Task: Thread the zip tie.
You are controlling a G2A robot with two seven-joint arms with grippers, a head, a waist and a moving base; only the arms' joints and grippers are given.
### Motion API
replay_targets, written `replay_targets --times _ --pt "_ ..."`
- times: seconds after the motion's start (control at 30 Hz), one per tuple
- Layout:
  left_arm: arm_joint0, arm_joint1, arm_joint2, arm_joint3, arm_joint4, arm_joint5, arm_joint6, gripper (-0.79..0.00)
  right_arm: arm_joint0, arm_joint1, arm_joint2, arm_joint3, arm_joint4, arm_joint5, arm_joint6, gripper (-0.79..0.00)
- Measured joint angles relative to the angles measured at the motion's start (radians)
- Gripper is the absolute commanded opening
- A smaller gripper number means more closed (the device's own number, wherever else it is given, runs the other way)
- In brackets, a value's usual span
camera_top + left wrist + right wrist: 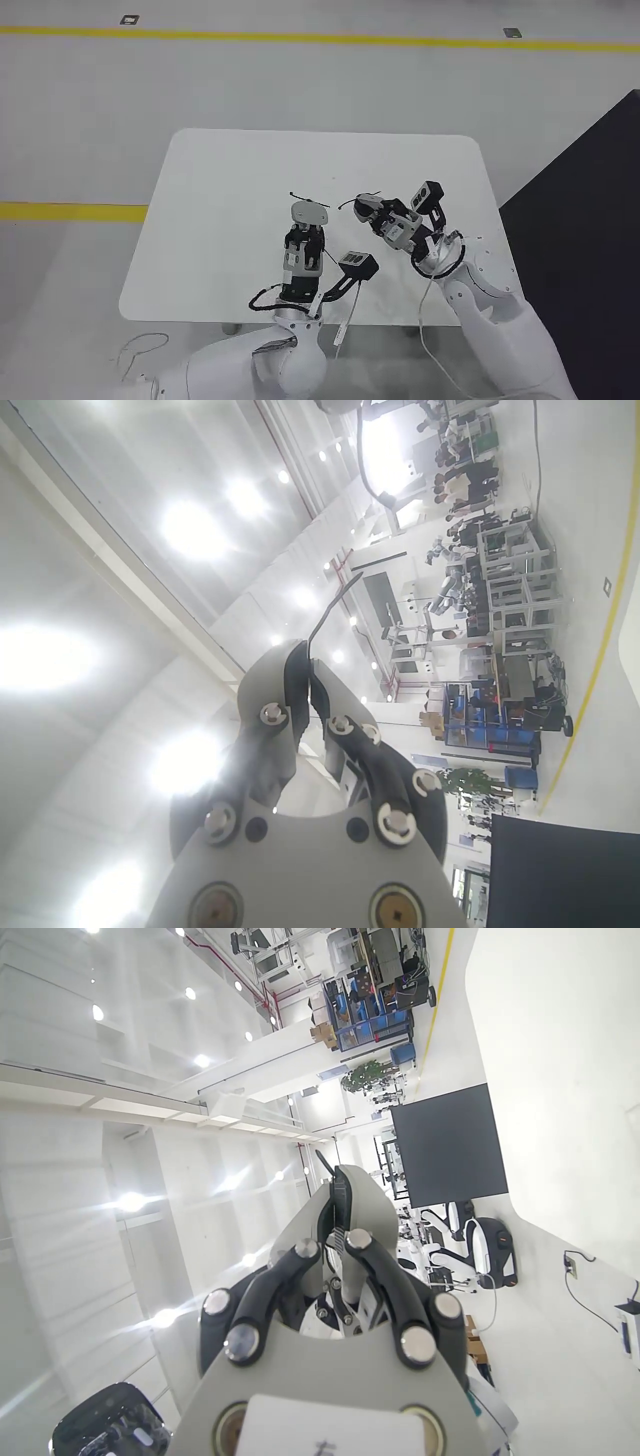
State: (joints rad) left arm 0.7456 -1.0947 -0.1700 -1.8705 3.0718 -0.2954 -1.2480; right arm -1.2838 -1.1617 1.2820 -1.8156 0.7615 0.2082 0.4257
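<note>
Holding: left gripper (306, 652) is pinched together on the tie (330, 606); right gripper (336, 1174) is closed too, on a black tip (323, 1161)
Tie, from left gripper: a long thin length leaves the fingertips and runs on beyond them in a curve, with its far end free in the air
Tip, from right gripper: it pokes just past the fingertips, roughly in line with the fingers
Key relation: seen from above, both grippers are raised over the table (220, 200), near each other and not touching; a black strand at the right gripper curls toward the left gripper, with a gap between the two strands
One tie or two: cannot tell, since nothing joining the strands is visible
Head: too small to make out at either gripper
Nearer arm: neither, as each has its own end in hand
Likely need: lining up the free end with the other end across the gap
Count: two grippers, two black strands, one table
</note>
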Motion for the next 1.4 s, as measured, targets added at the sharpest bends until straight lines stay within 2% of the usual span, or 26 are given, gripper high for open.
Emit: replay_targets --times 0.23,0.37,0.57,0.8,1.4 --pt "0.007 -0.007 0.0 0.003 0.0 -0.014 0.022 -0.785 0.007 -0.002 0.002 0.005 0.0 0.005 0.005 -0.785" --pt "0.018 -0.015 0.0 0.009 0.0 0.015 -0.021 -0.785 0.008 -0.003 0.001 0.006 0.001 0.008 0.006 -0.785" --pt "0.025 -0.014 -0.003 0.007 0.0 0.011 -0.011 -0.785 0.0 -0.003 -0.006 0.007 -0.013 0.005 0.003 -0.785" --pt "0.041 -0.001 -0.011 -0.013 0.0 -0.021 0.035 -0.785 0.002 -0.006 -0.021 0.024 -0.033 0.001 0.017 -0.785" --pt "0.049 0.026 -0.001 -0.033 0.0 -0.076 0.053 -0.785 0.013 -0.009 -0.028 0.042 -0.047 0.009 0.07 -0.785"
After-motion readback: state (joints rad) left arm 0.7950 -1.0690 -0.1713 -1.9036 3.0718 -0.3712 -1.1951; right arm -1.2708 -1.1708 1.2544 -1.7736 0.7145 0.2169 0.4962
